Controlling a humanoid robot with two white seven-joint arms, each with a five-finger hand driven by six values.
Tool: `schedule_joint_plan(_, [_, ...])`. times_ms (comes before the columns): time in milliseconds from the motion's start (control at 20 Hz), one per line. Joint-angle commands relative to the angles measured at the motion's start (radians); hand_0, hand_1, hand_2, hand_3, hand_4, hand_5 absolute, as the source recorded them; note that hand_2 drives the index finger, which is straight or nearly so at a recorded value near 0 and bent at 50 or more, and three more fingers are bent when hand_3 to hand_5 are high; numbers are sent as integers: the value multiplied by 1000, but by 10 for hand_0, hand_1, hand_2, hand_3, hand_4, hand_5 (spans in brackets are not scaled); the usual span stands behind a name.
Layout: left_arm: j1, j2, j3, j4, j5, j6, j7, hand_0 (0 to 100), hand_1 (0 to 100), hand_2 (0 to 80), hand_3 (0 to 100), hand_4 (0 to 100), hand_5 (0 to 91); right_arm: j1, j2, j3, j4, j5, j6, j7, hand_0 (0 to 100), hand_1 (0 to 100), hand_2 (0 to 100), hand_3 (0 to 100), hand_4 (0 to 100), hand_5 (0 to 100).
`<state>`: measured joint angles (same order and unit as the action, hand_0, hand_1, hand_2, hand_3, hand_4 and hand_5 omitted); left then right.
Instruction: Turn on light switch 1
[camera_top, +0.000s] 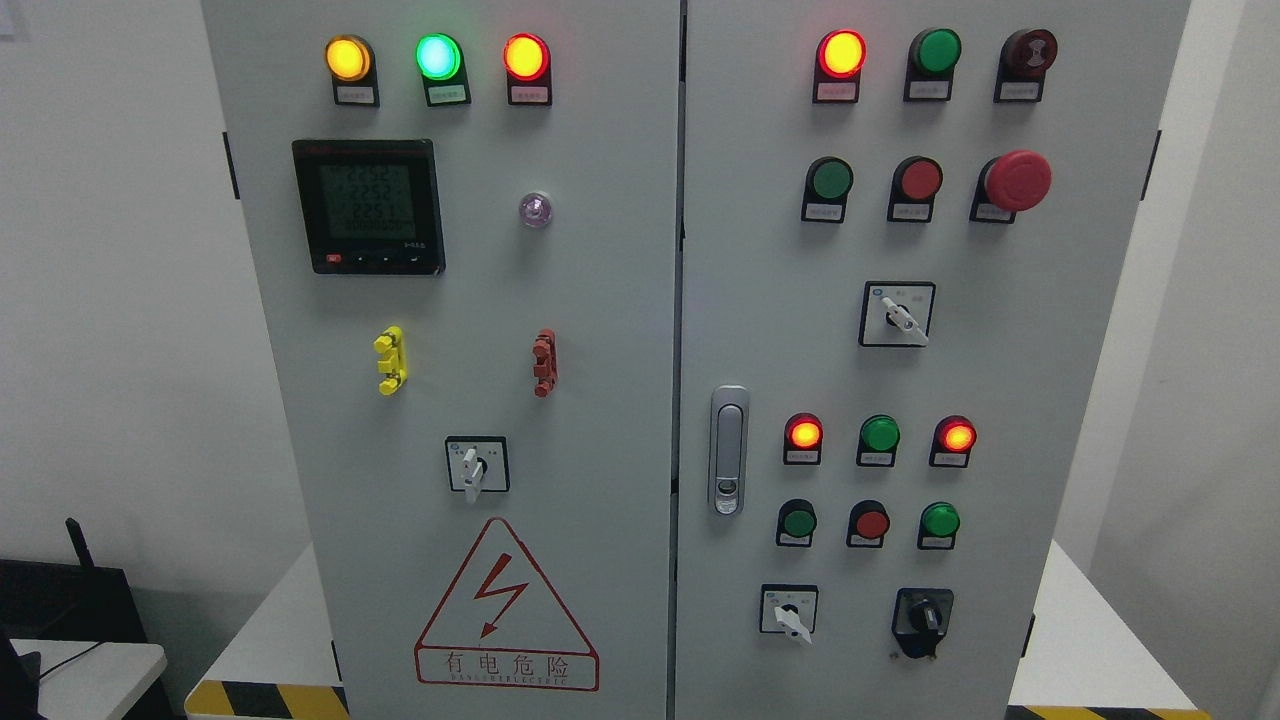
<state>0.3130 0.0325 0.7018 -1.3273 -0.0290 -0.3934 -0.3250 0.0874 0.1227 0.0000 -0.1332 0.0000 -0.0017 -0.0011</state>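
A grey electrical cabinet (600, 300) with two doors fills the head view. On the right door, a green push button (830, 180), a red push button (918, 180) and a red mushroom stop button (1017, 180) sit in a row. Lower down are three smaller buttons: dark green (798, 522), red (871, 523) and green (940, 520). White-handled rotary selectors sit at upper right (897, 315), bottom right (790, 612) and on the left door (476, 466). I cannot read the labels, so which control is switch 1 is unclear. Neither hand shows.
Lit yellow (348, 58), green (438, 56) and red (526, 56) lamps top the left door, above a digital meter (368, 205). A door latch (728, 450) sits by the centre seam. A black selector (922, 615) is at bottom right. A desk corner (90, 670) is at lower left.
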Motion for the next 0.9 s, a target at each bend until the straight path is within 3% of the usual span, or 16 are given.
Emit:
schedule_joint_plan(0, [-44, 56, -14, -144, 40, -13, -34, 330, 88, 245, 530, 621, 355, 0, 0, 20, 0, -26, 0, 0, 120, 389, 0, 0, 0, 0])
schedule_joint_plan(150, [-69, 73, -50, -153, 66, -30, -55, 321, 96, 268, 564, 644, 405, 0, 0, 20, 1, -26, 0, 0, 120, 389, 0, 0, 0, 0])
schedule_joint_plan(500, [-83, 102, -154, -222, 64, -42, -36, 283, 190, 298, 608, 682, 520, 0, 0, 20, 0, -26, 0, 0, 120, 389, 0, 0, 0, 0])
schedule_joint_plan(850, [-120, 107, -300, -289, 52, -28, 151, 242, 257, 307, 596, 677, 523, 0, 0, 20, 0, -26, 0, 0, 120, 389, 0, 0, 0, 0])
